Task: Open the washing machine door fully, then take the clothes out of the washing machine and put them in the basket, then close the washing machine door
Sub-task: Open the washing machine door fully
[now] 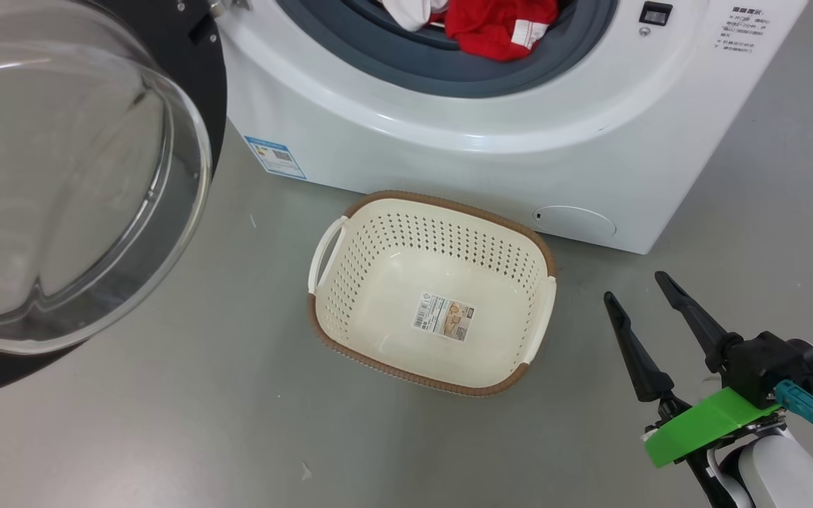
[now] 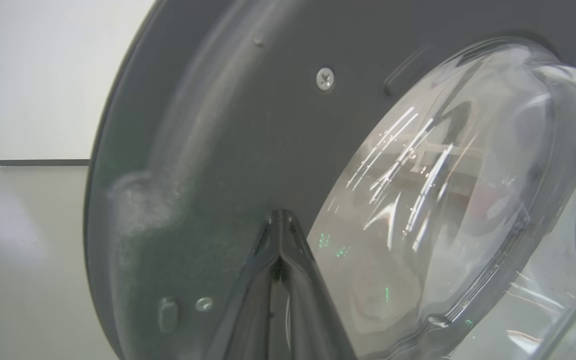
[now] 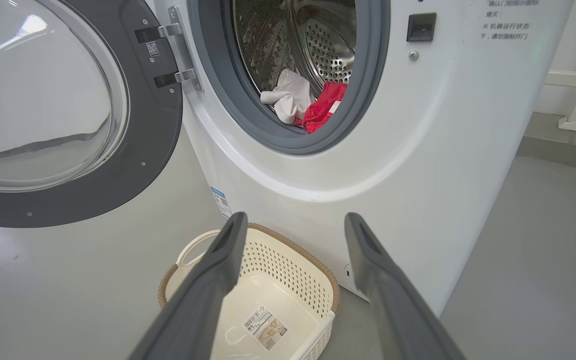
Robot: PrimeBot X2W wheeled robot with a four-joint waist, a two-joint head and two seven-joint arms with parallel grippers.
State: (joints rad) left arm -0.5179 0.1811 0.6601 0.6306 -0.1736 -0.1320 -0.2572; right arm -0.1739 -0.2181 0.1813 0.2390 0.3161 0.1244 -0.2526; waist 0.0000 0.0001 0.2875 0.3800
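Smooth grey floor (image 1: 166,437), one small pale scrap (image 1: 305,471) lying on it low in the head view; plain white wall (image 2: 43,75) meeting the floor along a dark skirting strip (image 2: 43,162); white tubular frame (image 3: 570,79) standing against the far wall.

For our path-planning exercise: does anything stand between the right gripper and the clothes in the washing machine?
Nothing visible does. The washing machine door stands aside, the open right gripper faces the clothes through the opening, and the basket sits lower.
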